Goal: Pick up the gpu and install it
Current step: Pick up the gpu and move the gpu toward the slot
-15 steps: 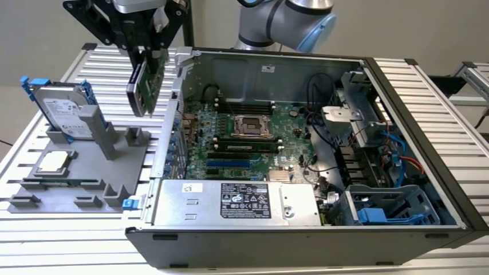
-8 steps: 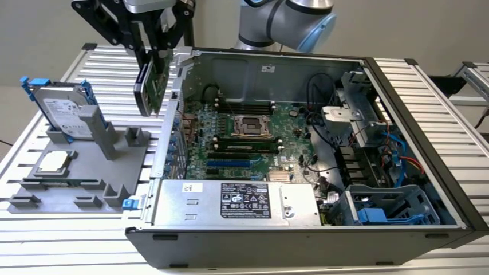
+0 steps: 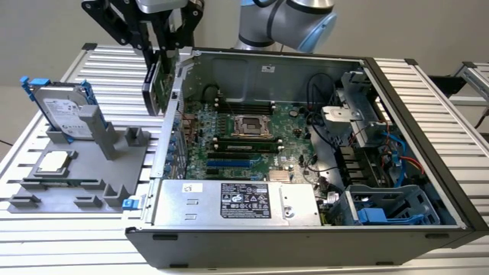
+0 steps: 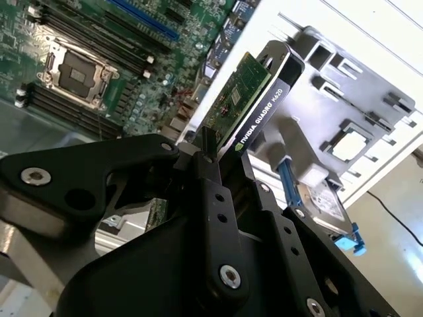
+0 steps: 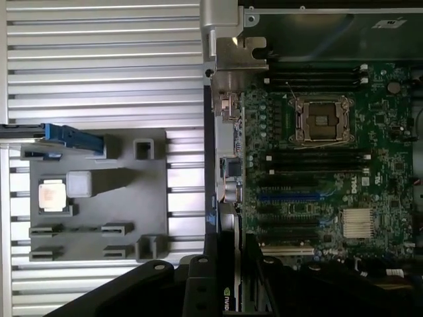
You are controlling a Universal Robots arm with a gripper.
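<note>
In the upper left of the exterior view, the black gripper (image 3: 162, 50) hangs from the arm, its fingers clenched on the gpu (image 3: 153, 86). The gpu is a thin, flat card held upright on edge, just outside the left wall of the open computer case (image 3: 306, 252) and above the ribbed aluminium table (image 3: 77, 240). Inside the case lies the green motherboard (image 3: 244, 137), with a boxy silver power supply (image 3: 237, 200) below it in the frame. At the left, a grey moulded fixture (image 3: 54, 200) carries a silver hard drive (image 3: 65, 112) with blue rails, standing upright. A small square processor chip (image 3: 54, 163) lies flat on the same fixture.

In the second wrist view, the matte black fingers (image 4: 208, 178) pinch the card between them. One face is green circuit board and the other a smooth black cooler shell. Past the card are the motherboard's square metal socket (image 4: 76, 66) and the grey fixture.

In the first wrist view, the card appears edge-on as a narrow strip between the fingers, near the motherboard's edge. A finned square heat sink (image 5: 359, 222) sits on the board.
</note>
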